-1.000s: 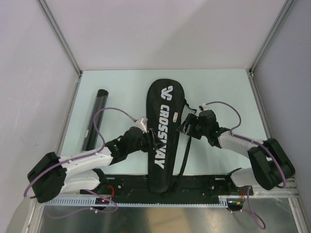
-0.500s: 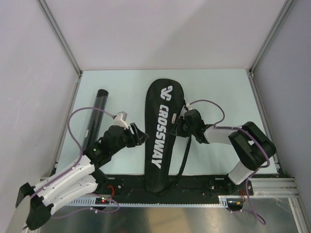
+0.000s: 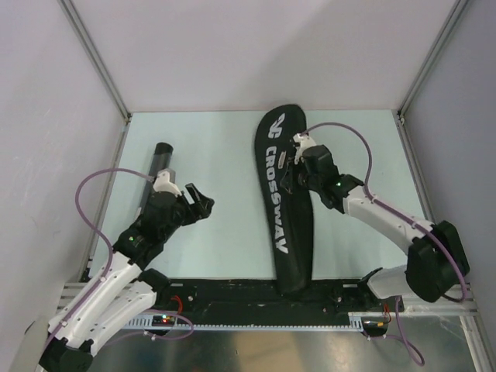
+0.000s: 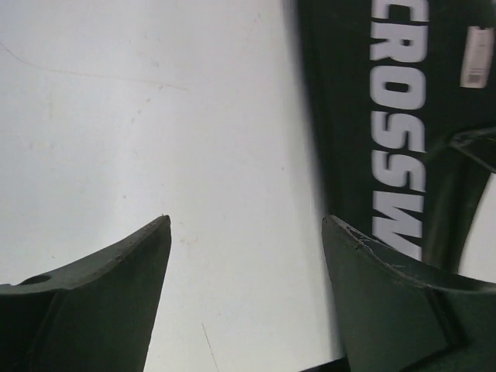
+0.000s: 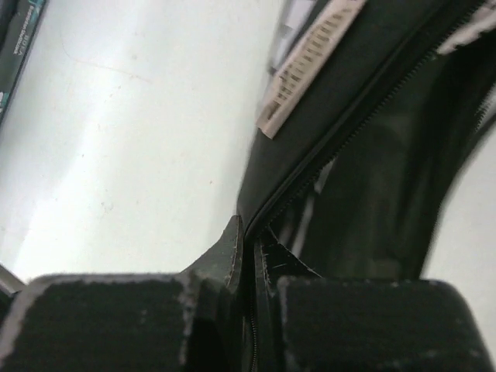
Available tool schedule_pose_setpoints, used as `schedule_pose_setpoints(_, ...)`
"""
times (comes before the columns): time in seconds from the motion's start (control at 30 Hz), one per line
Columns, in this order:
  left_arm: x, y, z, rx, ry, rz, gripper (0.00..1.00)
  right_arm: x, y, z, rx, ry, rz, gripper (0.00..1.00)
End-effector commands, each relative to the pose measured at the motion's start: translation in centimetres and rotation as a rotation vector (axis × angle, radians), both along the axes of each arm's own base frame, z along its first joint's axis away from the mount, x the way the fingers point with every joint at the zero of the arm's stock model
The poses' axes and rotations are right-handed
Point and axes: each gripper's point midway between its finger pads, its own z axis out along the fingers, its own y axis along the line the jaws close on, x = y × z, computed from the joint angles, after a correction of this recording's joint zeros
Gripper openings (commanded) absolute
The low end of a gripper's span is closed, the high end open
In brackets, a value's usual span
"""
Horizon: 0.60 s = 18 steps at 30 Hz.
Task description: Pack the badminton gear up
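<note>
My right gripper (image 5: 249,256) is clenched on the bag (image 3: 280,209), pinching its rim beside the zipper (image 5: 364,93) on the right side of the wide far end. The bag lies slanted mid-table, and its seam gapes there. My left gripper (image 4: 244,225) hangs released over bare table (image 3: 225,159), left of the bag and near the tube (image 3: 161,156), which lies loose along the left edge. No rackets or shuttlecocks show. I judge they are likely inside, which leaves the tube and the zipping.
</note>
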Motion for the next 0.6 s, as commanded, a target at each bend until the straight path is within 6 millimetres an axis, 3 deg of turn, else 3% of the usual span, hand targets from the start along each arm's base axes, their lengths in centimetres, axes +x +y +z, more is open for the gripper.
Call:
schedule_pose_setpoints(0.0, 1.1, 1.9, 2.9, 0.037, -0.064, 0.076, 0.82, 1.8, -2.2, 7.8, -0.222, -0.322, 0.031, 0.0)
schedule_pose_setpoints(0.13, 1.7, 2.3, 4.5, 0.003, -0.076, 0.122, 0.82, 2.9, -3.1, 11.1, -0.423, -0.527, 0.073, 0.0)
schedule_pose_setpoints(0.23, 2.3, 2.8, 5.6, -0.022, -0.083, 0.157, 0.81, 3.2, -2.7, 12.0, -0.608, -0.656, 0.154, 0.0)
schedule_pose_setpoints(0.43, 3.5, 4.2, 7.3, 0.003, -0.098, 0.199, 0.81, 3.8, -1.9, 11.1, -0.91, -0.751, 0.218, 0.0)
schedule_pose_setpoints(0.57, 4.7, 7.2, 7.5, -0.024, -0.075, 0.312, 0.81, 4.6, -1.4, 10.9, -1.031, -0.8, 0.237, 0.0)
